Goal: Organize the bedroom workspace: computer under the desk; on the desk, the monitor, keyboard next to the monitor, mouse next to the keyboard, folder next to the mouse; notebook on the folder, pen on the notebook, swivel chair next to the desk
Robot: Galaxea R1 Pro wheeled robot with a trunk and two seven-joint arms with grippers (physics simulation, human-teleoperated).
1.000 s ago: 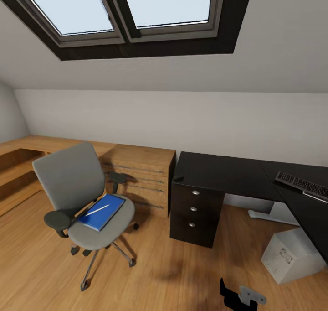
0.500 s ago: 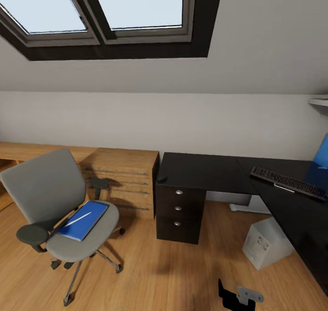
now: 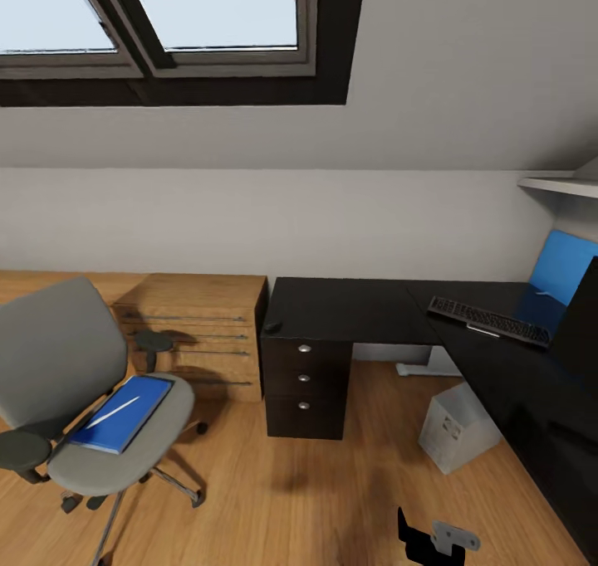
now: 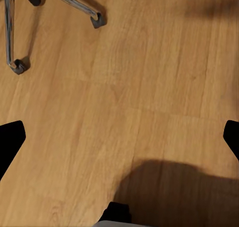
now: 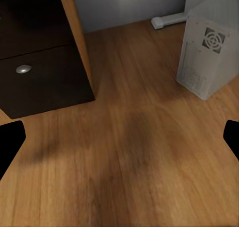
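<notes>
From the head camera I see the chair (image 3: 75, 400) at the left, standing on the wood floor (image 3: 332, 500) well apart from the desk (image 3: 357, 309). The folder (image 3: 116, 417) lies flat on its seat, with a thin white pen (image 3: 114, 412) resting on top of it. I cannot make out a notebook there.

The desk runs along the back wall and turns toward me on the right. The mouse (image 3: 272, 327) sits near the desk's left front corner, above the drawers (image 3: 304, 377) with their silver knobs. The keyboard (image 3: 490, 321) lies on the right wing, close to the corner. A black edge at the far right may be the monitor (image 3: 581, 317), but I cannot tell. A blue panel (image 3: 563, 267) leans on the wall behind it. The computer (image 3: 458, 426) stands on the floor under the desk's right wing. A wooden dresser (image 3: 195, 334) stands between chair and desk, touching the desk's side.

My left gripper (image 4: 119, 137) points down at bare floor, fingers spread wide at the frame edges, holding nothing; chair casters (image 4: 97, 21) show beyond it. My right gripper (image 5: 119, 137) is likewise spread and empty, facing the floor between a drawer (image 5: 35, 82) and the computer (image 5: 209, 52).
</notes>
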